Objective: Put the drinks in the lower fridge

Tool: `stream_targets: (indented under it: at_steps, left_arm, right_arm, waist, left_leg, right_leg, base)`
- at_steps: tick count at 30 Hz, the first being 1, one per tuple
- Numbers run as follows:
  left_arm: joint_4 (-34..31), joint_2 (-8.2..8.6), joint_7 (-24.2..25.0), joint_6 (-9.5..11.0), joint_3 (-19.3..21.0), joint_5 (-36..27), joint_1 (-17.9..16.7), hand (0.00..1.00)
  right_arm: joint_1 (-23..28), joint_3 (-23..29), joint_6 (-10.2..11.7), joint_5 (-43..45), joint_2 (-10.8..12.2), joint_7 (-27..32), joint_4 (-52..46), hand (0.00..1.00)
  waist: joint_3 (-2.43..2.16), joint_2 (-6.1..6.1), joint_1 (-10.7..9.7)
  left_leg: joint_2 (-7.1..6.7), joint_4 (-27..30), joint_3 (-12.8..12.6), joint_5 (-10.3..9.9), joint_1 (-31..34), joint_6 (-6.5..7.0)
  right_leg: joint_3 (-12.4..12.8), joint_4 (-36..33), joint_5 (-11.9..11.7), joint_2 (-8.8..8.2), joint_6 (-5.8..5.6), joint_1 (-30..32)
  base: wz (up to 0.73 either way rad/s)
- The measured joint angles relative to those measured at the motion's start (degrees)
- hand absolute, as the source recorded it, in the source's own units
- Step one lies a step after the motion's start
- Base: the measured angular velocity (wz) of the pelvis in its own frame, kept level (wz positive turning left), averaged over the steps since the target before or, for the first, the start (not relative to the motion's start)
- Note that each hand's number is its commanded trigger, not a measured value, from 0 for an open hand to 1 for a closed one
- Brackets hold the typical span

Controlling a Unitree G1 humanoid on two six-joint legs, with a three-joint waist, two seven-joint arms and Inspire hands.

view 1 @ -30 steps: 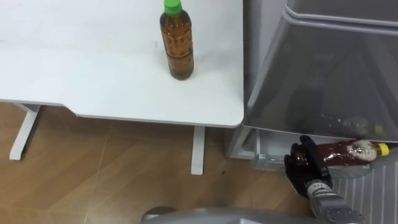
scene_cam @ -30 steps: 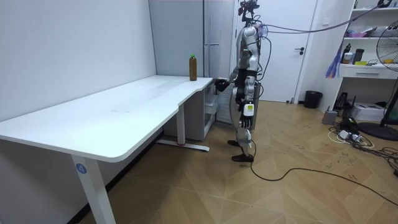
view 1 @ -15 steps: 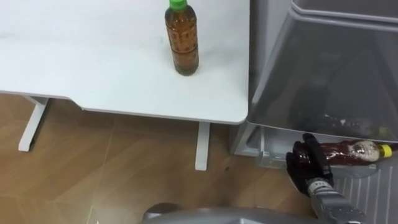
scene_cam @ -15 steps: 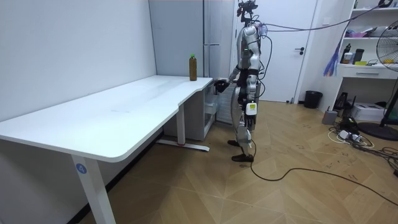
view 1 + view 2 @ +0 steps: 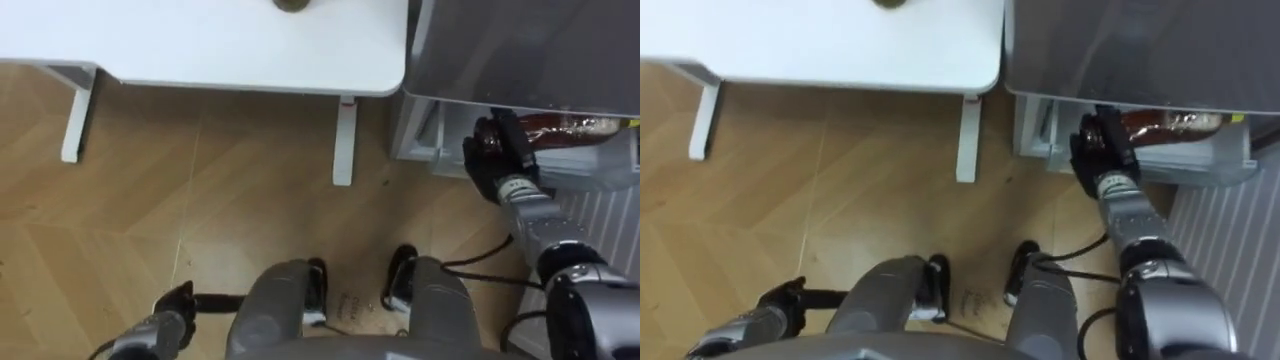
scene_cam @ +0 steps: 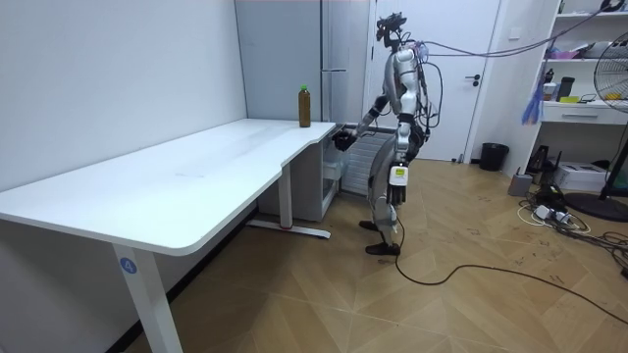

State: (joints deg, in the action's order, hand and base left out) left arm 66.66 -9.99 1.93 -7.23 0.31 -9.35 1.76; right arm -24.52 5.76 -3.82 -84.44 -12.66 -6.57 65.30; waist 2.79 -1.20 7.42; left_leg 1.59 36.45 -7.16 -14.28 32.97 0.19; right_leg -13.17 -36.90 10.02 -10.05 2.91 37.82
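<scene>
Gripping a brown drink bottle (image 5: pixel 565 128) by its base, right hand (image 5: pixel 495 160) curled round it, laid on its side at the front edge of the fridge's (image 5: pixel 520 50) lower compartment, long axis crosswise, yellow cap rightward and cut off. Partly hidden under the grey front above; left hand (image 5: pixel 172 300) low over the floor, open. Standing upright at the tabletop's (image 5: pixel 200 40) corner beside the fridge, a second bottle (image 6: pixel 304 106), well apart.

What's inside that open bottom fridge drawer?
A brown drink bottle on its side, gripped by the robot's black right hand. The grey fridge front hides the rest of the white drawer.
</scene>
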Motion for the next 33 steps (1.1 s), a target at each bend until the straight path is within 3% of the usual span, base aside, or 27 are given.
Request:
stream_targets:
  at_steps: [7, 10, 13, 14, 15, 19, 21, 27, 33]
  left_arm:
    - [2.46, -0.03, -0.43, 0.11, -1.67, -0.05, 3.45, 0.0]
    - [2.71, -0.18, -0.39, 0.07, -1.66, -0.07, 3.61, 0.0]
    - [2.75, -0.48, -0.16, -0.28, -1.69, -0.06, 3.56, 0.0]
    - [2.72, -0.52, -0.11, -0.35, -1.69, -0.06, 3.56, 0.0]
    - [2.69, -0.6, -0.14, -0.37, -1.68, -0.1, 3.56, 0.0]
    - [2.94, -1.56, -0.37, -0.22, -1.72, -0.12, 3.57, 0.0]
    - [2.97, -1.92, -1.28, -0.03, -1.87, -0.07, 3.59, 0.0]
    - [2.99, -2.44, -2.83, -0.36, -6.14, -0.04, 2.91, 0.0]
    - [3.26, -2.44, -3.02, -0.44, -6.18, -0.05, 2.17, 0.0]
  right_arm:
    - [-7.31, 2.11, -1.88, 0.33, -1.9, 0.18, 2.47, 1.0]
    - [-8.14, 2.76, -3.02, 0.29, -3.17, 0.18, 3.1, 1.0]
    - [-8.73, 2.78, -3.37, 0.57, -4.86, 0.19, 3.1, 1.0]
    - [-8.93, 2.84, -3.48, 0.66, -5.17, 0.28, 3.11, 0.8]
    - [-9.38, 2.96, -3.5, 0.92, -5.62, 0.59, 3.11, 0.0]
    - [-10.73, 2.93, -3.69, 1.02, -6.09, 2.54, 3.2, 0.0]
    - [-10.82, 2.51, -3.83, 1.84, -7.38, 2.95, 3.56, 0.0]
    - [-11.03, 2.3, -4.26, 1.86, -9.79, 4.73, 4.02, 0.0]
    - [-11.03, 2.18, -4.52, 1.81, -10.01, 4.74, 4.07, 0.0]
  waist:
    - [0.08, 0.3, 1.11]
    - [0.07, 0.28, 1.17]
    - [0.07, 0.28, 1.69]
    - [0.07, 0.28, 1.8]
    - [0.07, 0.28, 1.89]
    - [0.14, 0.39, 2.0]
    - [0.21, 0.48, 2.11]
    - [0.42, 0.77, 2.53]
    - [0.45, 0.81, 2.42]
  left_leg:
    - [-0.21, 3.47, 1.03, 0.24, 7.38, -0.3]
    - [-0.19, 4.3, 1.13, -0.13, 9.07, -0.03]
    - [-0.12, 5.81, 1.04, -0.86, 10.79, 0.51]
    - [-0.15, 6.27, 0.95, -0.97, 11.13, 0.58]
    - [-0.22, 7.35, 0.8, -1.49, 11.83, 0.76]
    - [-0.3, 10.19, 0.24, -3.06, 12.89, 1.26]
    - [-0.42, 11.14, -0.48, -3.54, 12.92, 1.78]
    - [-1.4, 11.29, -0.69, -3.84, 12.93, 1.88]
    - [-1.3, 11.29, -0.73, -3.9, 12.95, 2.48]
  right_leg:
    - [-0.97, -2.92, -0.34, -0.96, 0.58, 6.69]
    - [-1.17, -3.54, -0.58, -1.16, 1.26, 8.18]
    - [-1.11, -4.75, -0.32, -1.35, 1.25, 9.82]
    - [-1.02, -5.15, -0.22, -1.49, 1.26, 10.26]
    - [-0.8, -6.32, 0.3, -1.81, 1.12, 11.09]
    - [0.19, -9.04, 1.38, -2.12, 0.7, 12.56]
    - [0.77, -10.46, 1.89, -2.9, 0.32, 13.02]
    - [1.02, -10.91, 2.31, -3.82, -1.01, 13.19]
    - [1.0, -10.63, 2.18, -3.62, -0.99, 13.19]
  base:
    - [0.1]
    - [0.01]
    - [-0.04]
    - [-0.04]
    - [0.0]
    - [-0.05]
    - [0.0]
    - [0.04]
    - [0.0]
